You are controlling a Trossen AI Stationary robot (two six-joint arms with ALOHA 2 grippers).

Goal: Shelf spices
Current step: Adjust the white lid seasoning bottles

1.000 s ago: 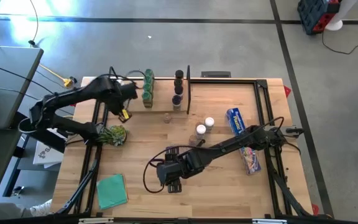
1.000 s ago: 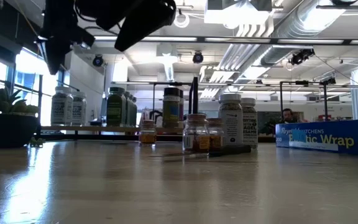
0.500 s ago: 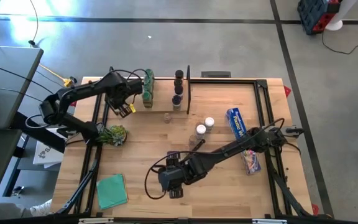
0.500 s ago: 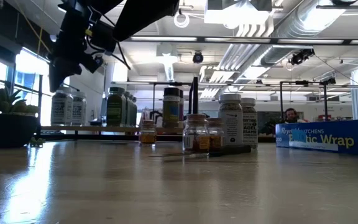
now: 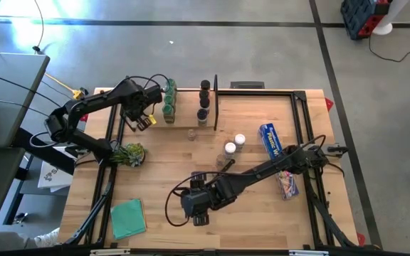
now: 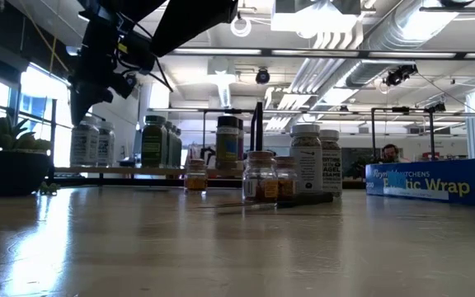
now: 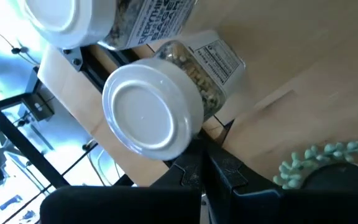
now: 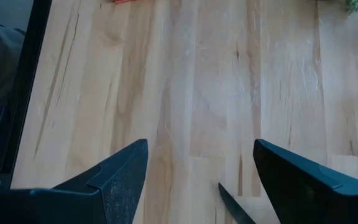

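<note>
The shelf (image 5: 184,114) (image 6: 122,170) stands at the table's far left with spices on it: green-capped jars (image 5: 168,99), dark-capped jars (image 5: 203,99) and two white-capped jars (image 6: 81,142) at its left end. More spice jars (image 5: 233,144) (image 6: 306,161) stand on the table in front of it. My left gripper (image 5: 144,119) (image 7: 202,163) is shut, slanting down right beside the nearer white-capped jar (image 7: 151,115). My right gripper (image 5: 194,206) (image 8: 201,168) hangs open over bare wood near the table's front middle. My left gripper's shut fingertips (image 7: 197,158) stand right at the rim of the white cap (image 7: 185,134), coming from above and from the table's near side. I cannot tell whether they touch it. The jar stands upright on the shelf.
A blue wrap box (image 5: 271,140) lies at the right. A small plant (image 5: 128,153) and a green pad (image 5: 128,217) are at the left. A dark-handled knife (image 6: 262,203) lies by the loose jars.
My left gripper has moved toward the table's far edge and down, coming up to the white-capped jars at the shelf's left end, and has stayed shut.
</note>
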